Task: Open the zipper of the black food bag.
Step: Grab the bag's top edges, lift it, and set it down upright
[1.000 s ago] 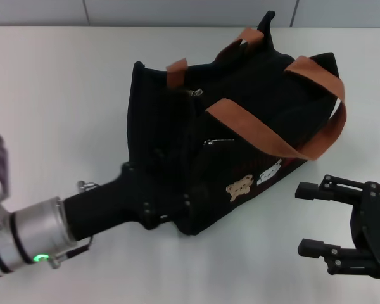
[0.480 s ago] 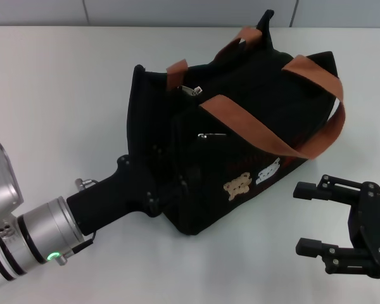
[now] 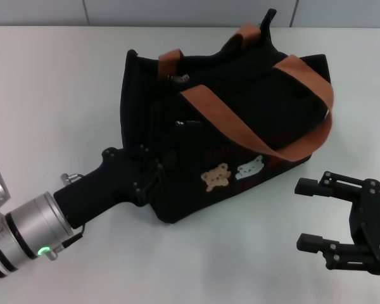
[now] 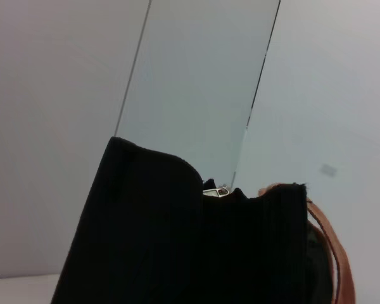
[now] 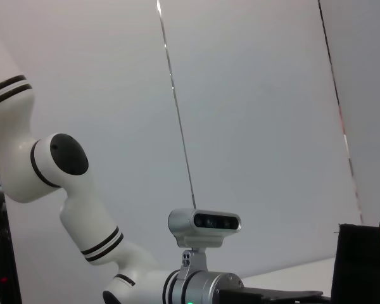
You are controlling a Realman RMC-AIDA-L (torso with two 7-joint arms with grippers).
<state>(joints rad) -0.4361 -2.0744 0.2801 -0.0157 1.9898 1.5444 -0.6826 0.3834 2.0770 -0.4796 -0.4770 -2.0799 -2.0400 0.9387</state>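
Black food bag (image 3: 240, 120), orange-brown straps (image 3: 209, 107)

Robot lab, bare white table (image 3: 63, 76), plain grey panelled wall (image 5: 253, 95) behind

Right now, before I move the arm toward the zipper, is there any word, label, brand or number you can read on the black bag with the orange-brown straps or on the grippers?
None: no readable text anywhere.
Black fabric food bag: two picture patches, a tan bear and a white animal, and dark-red lettering too faint to read.
Left gripper, at the bag's near end: no markings seen.
Right gripper, open beside the bag: no markings seen.
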